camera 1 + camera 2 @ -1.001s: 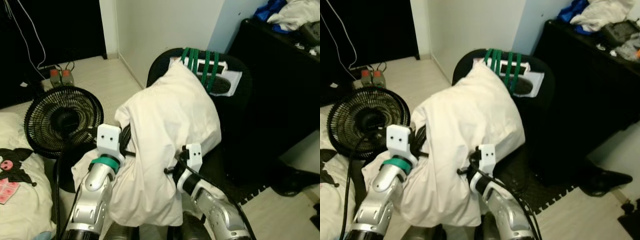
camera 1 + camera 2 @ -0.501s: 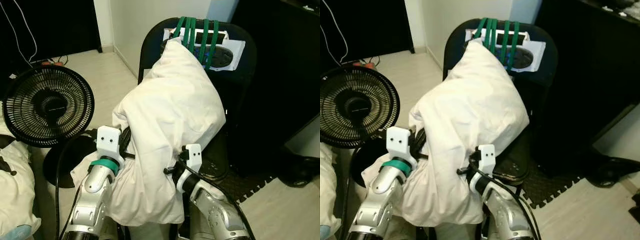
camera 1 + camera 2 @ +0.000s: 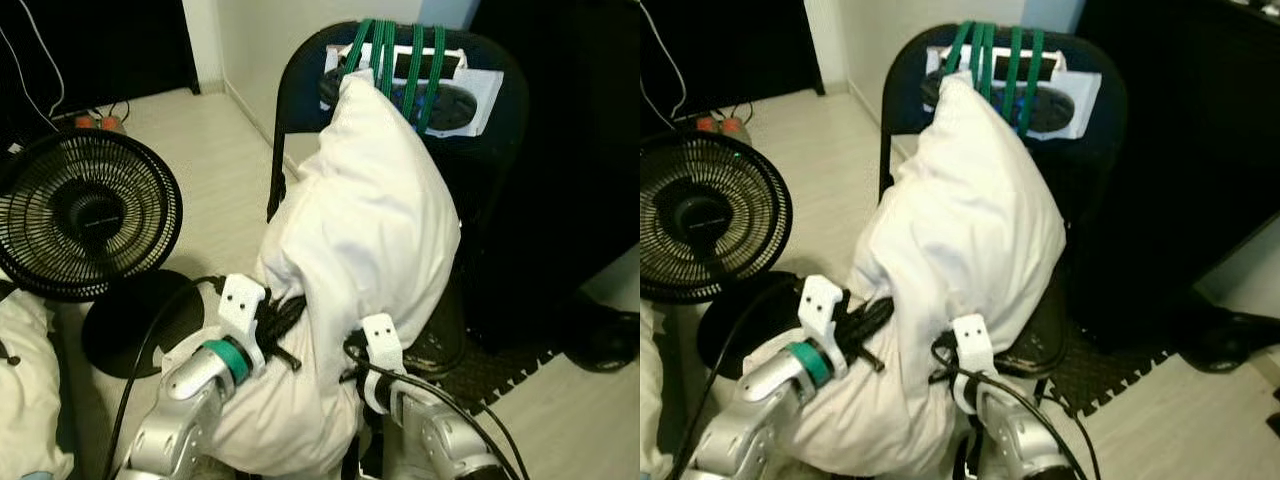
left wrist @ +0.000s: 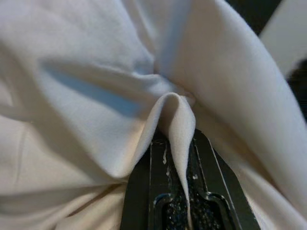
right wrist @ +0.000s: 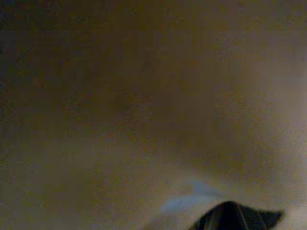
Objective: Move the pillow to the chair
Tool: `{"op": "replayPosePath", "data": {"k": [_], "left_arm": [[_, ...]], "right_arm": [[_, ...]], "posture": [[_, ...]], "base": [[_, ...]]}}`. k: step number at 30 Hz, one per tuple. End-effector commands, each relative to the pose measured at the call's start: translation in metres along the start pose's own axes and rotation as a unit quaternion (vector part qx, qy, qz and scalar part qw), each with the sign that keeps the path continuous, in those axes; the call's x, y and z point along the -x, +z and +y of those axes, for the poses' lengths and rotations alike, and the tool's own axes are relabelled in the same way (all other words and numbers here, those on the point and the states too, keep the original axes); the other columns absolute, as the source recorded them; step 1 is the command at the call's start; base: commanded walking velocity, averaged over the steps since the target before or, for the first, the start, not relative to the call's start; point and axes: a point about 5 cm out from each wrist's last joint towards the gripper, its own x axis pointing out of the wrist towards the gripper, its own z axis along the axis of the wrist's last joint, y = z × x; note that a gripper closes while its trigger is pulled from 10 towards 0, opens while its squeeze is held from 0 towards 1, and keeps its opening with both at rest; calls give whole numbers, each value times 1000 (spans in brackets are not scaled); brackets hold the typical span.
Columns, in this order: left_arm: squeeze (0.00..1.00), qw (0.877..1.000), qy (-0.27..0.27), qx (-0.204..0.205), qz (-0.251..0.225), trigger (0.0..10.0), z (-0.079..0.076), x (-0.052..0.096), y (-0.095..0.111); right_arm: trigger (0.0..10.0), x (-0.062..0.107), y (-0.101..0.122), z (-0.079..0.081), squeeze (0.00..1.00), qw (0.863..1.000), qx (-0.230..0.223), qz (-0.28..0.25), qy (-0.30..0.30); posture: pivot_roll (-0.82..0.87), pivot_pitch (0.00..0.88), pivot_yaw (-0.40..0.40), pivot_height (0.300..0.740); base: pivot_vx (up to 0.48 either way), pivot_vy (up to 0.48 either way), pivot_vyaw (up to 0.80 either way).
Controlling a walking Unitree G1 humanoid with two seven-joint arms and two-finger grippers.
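The big white pillow (image 3: pixel 370 230) stands nearly upright between my two arms, its top leaning on the backrest of the black chair (image 3: pixel 495 140). Its lower part hangs over the front of the chair seat (image 3: pixel 447 325). My left gripper (image 4: pixel 176 143) is shut on a pinched fold of the pillow's cover, at the pillow's left side (image 3: pixel 290 310). My right wrist (image 3: pixel 378 348) presses into the pillow's lower right side, and the gripper beyond it is buried in the fabric. The right wrist view is dim cloth close up.
Green straps (image 3: pixel 400 55) hold a white device on the chair's backrest. A black floor fan (image 3: pixel 85 215) with a round base (image 3: pixel 135 320) stands to the left. A black cabinet (image 3: pixel 580 150) is right of the chair, with a foam mat (image 3: pixel 500 365) and a shoe (image 3: pixel 605 340) below.
The view has closed in on the chair. Both arms have pushed the pillow forward and more upright, so its top now rests against the backrest. The left wrist has turned inward.
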Motion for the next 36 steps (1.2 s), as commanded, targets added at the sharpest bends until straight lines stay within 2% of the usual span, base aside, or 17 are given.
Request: {"op": "replayPosePath", "data": {"k": [1,3,6,7,12,14,15,18,26,27,30,31,32,33,34,35,36], "left_arm": [[0,997,-76,31,4,10000,-15,-2,2],[0,996,-81,33,3,10000,-15,-1,4],[0,995,-87,38,-3,10000,-11,1,10],[0,995,-89,46,-9,10000,-9,2,15],[0,993,-97,59,-22,10000,-7,4,22],[0,990,-110,75,-40,10000,-4,8,34],[0,990,-110,75,-40,10000,-4,8,34],[0,981,-138,111,-75,10000,-5,12,51],[0,957,-214,168,-96,10000,-17,21,67],[0,957,-214,168,-96,10000,-17,21,67],[0,960,-226,162,-46,10000,-24,22,53],[0,960,-226,162,-46,10000,-24,22,53],[0,962,-220,156,-30,10000,-24,21,48],[0,972,-190,136,-8,10000,-22,15,37],[0,972,-190,136,-8,10000,-22,15,37],[0,978,-171,121,7,10000,-20,11,30],[0,978,-171,121,7,10000,-20,11,30]], "right_arm": [[10000,8,16,3,0,999,27,-17,24],[10000,10,19,2,0,999,33,-21,29],[10000,27,44,9,0,990,59,-69,105],[10000,39,59,16,0,980,63,-104,156],[10000,57,80,25,0,962,54,-154,218],[10000,79,108,32,0,932,31,-225,282],[10000,79,108,32,0,932,31,-225,282],[10000,108,140,36,0,887,6,-306,347],[10000,136,160,30,0,843,-27,-358,401],[10000,136,160,30,0,843,-27,-358,401],[10000,121,143,20,0,888,-14,-291,356],[10000,121,143,20,0,888,-14,-291,356],[10000,117,138,17,0,900,-10,-269,342],[10000,103,128,4,0,930,-13,-234,284],[10000,103,128,4,0,930,-13,-234,284],[10000,96,120,-6,0,947,-16,-208,243],[10000,96,120,-6,0,947,-16,-208,243]], "posture": [[15,98,12,580],[15,98,12,580],[8,106,14,580],[8,106,14,580],[3,112,18,580],[3,115,18,580],[3,115,18,580],[5,118,16,580],[8,117,13,580],[8,117,13,580],[10,115,12,580],[10,115,12,580],[10,115,12,580],[12,115,9,580],[12,115,9,580],[12,115,9,580],[12,115,9,580]], "base": [[0,0,0],[0,0,0],[0,0,0],[0,0,0],[0,0,0],[0,0,0],[0,0,0],[0,0,0],[0,0,0],[0,0,0],[0,0,0],[0,0,0],[0,0,0],[0,0,0],[0,0,0],[0,0,0],[0,0,0]]}}
